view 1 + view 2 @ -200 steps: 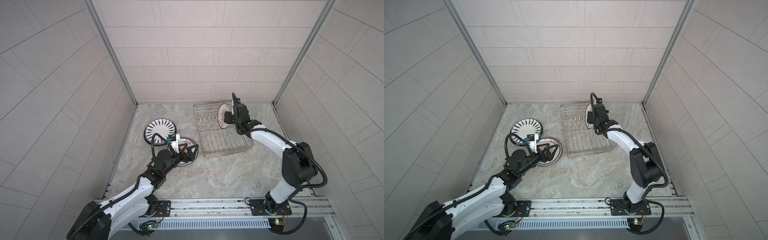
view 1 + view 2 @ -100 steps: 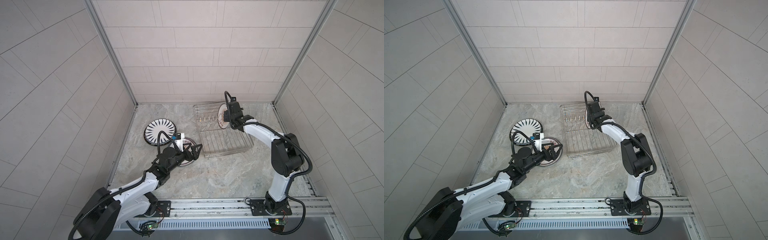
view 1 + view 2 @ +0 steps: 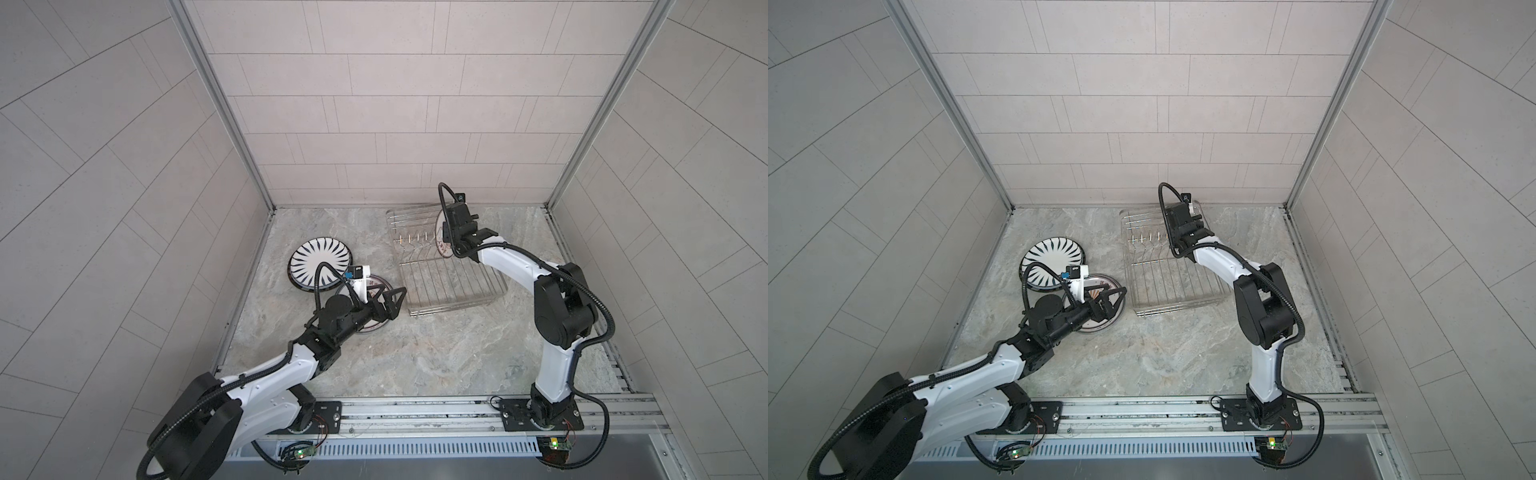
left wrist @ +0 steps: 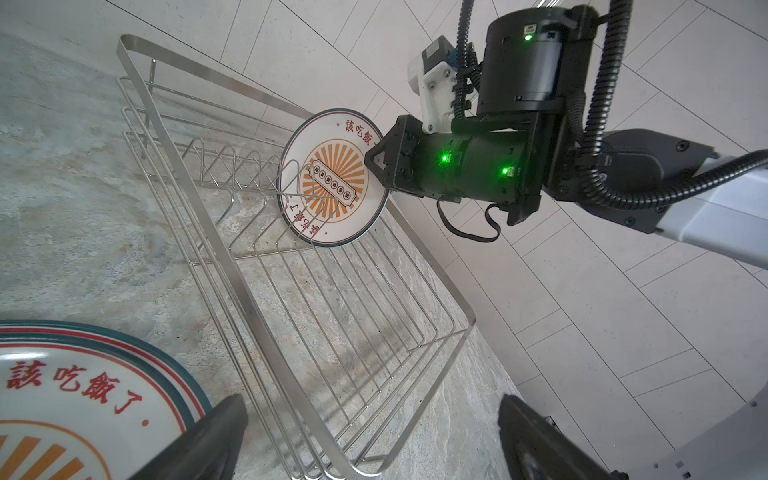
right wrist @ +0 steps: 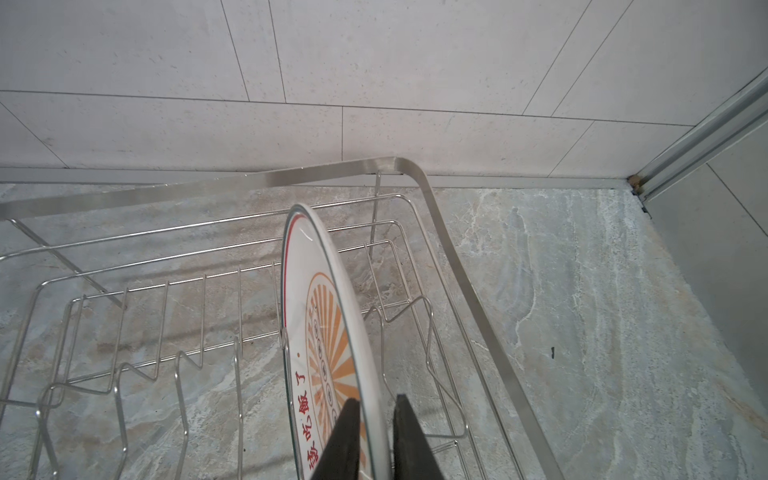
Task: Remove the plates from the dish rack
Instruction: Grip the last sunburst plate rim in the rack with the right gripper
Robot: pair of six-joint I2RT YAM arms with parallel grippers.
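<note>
The silver wire dish rack (image 3: 457, 301) sits at the back right of the marble floor. One white plate (image 4: 328, 183) with an orange sunburst and red characters stands upright between its prongs. My right gripper (image 5: 376, 415) is shut on this plate's rim (image 5: 320, 316), one finger on each face. A black-striped plate (image 3: 318, 262) lies flat to the left of the rack. Another sunburst plate (image 4: 83, 395) lies flat beside it, partly under my left gripper (image 3: 392, 301). That gripper hangs open and empty by the rack's near-left corner.
The rack (image 3: 1175, 305) stands close to the back wall, its other prong slots empty. Tiled walls close in the left, back and right sides. A metal rail (image 3: 415, 409) with both arm bases runs along the front edge.
My right gripper has closed on the rim of the plate in the rack, and that arm's elbow has swung. The left gripper drifted slightly right, still open.
</note>
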